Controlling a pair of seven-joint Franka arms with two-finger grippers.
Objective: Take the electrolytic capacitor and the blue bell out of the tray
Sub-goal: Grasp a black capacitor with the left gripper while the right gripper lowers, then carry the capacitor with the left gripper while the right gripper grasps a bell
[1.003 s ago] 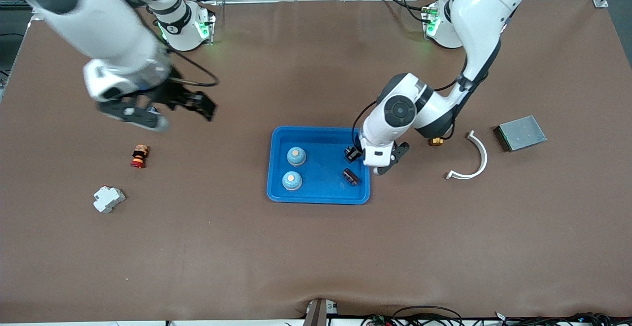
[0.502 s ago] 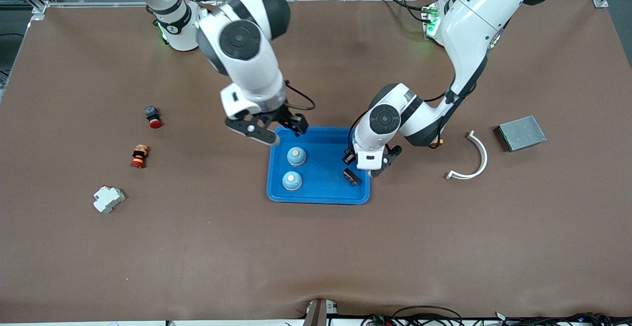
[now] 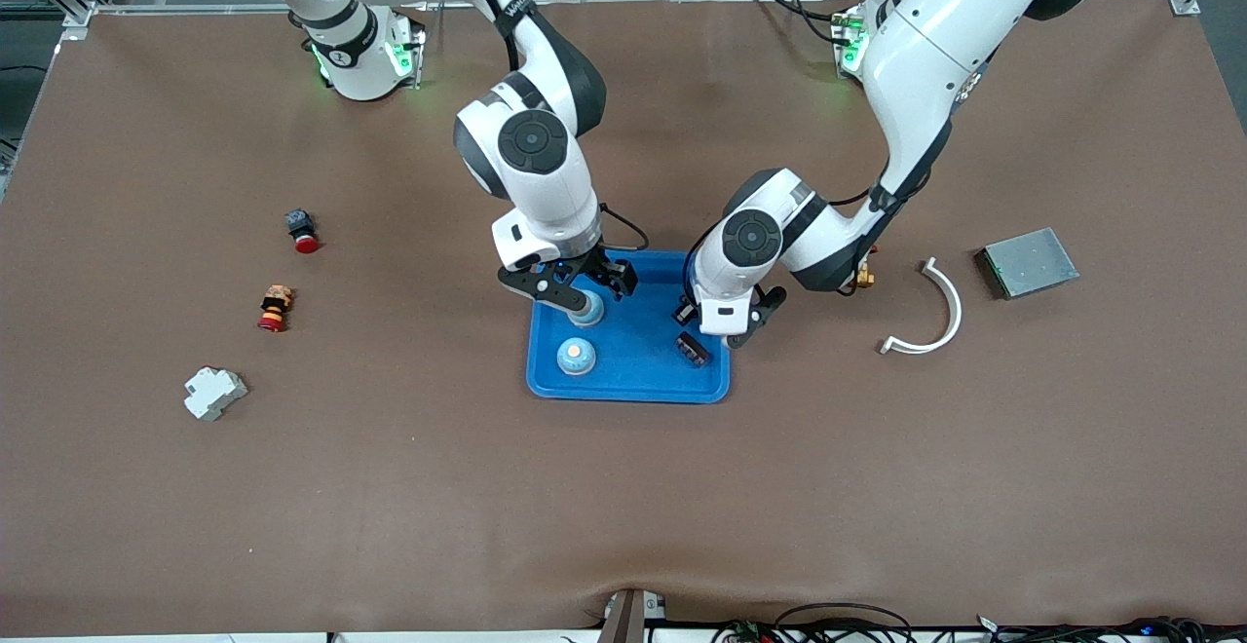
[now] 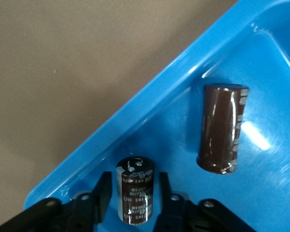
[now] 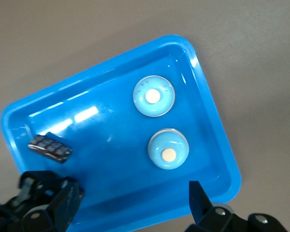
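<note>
The left gripper [image 3: 726,317] stood over the edge of the shallow blue plastic tray [image 3: 633,385] toward the left arm's end of the table. In the left wrist view its fingers [image 4: 102,195] were closed against the sides of 1 dark brown cylindrical capacitor [image 4: 136,189], held upright with its silvered end cap facing the camera. A second dark brown capacitor [image 4: 222,127] lay on its side on the tray floor, close to the rim and apart from the held one.

The right gripper [image 3: 575,287] hung over the tray's corner nearest the right arm's base, above 1 of the 2 round light-blue bells. Its fingers [image 5: 198,198] were spread wide and held nothing. Both bells sat upright in the tray: the upper bell [image 5: 153,96] and the lower bell [image 5: 168,148] were near each other, apparently not touching. Each showed a pale centre button.
</note>
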